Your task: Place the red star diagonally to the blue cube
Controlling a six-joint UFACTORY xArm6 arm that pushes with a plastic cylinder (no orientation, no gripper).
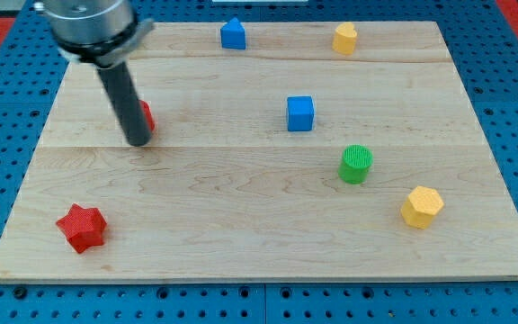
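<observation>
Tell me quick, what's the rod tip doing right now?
My tip: holding nothing, resting against a partly hidden red block, far from the red star and blue cube.

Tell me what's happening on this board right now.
A robot arm with a dark rod is pushing blocks around a wooden board. My tip sits at the view's left, right beside a small red block that the rod partly hides. The red star lies untouched near the bottom left, far from the blue cube at the centre, so the placement isn't done yet.
</observation>
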